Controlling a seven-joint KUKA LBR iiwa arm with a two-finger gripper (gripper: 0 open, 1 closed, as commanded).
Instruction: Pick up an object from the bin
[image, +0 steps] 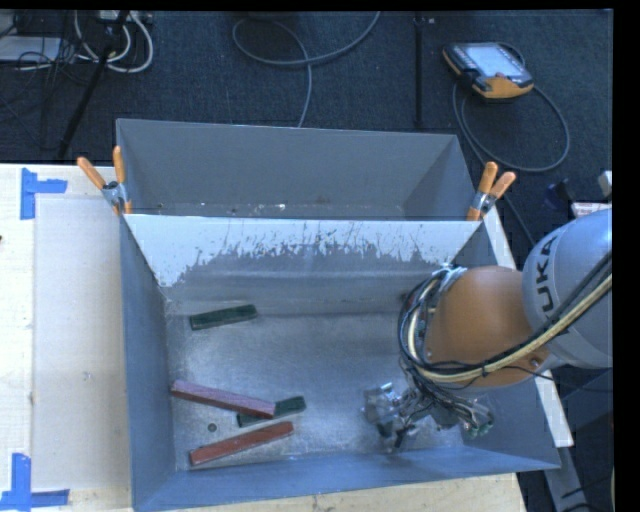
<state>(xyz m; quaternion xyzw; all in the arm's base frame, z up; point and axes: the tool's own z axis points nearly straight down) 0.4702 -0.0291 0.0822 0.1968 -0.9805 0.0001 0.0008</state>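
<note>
A grey metal bin (330, 360) holds a green bar (222, 317) at centre left, with a pink bar (222, 398), green block (290, 406) and red bar (242, 443) at lower left.

1. A bar (223, 318) lies on the floor at the back left of the bin (300, 270).
2. The rear stick (222, 399) and the front stick (241, 443) lie front left, with a block (285, 407) between them.
3. The gripper (395, 420) is front right, well apart.

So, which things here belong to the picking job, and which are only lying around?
For the job: the hand, low at the bin's right; the grey bin; a dark green bar, upper left; a red-brown bar, a small green piece and a second red-brown bar, lower left.
Lying about: an orange-edged handset and cables on the floor beyond the bin.
</note>
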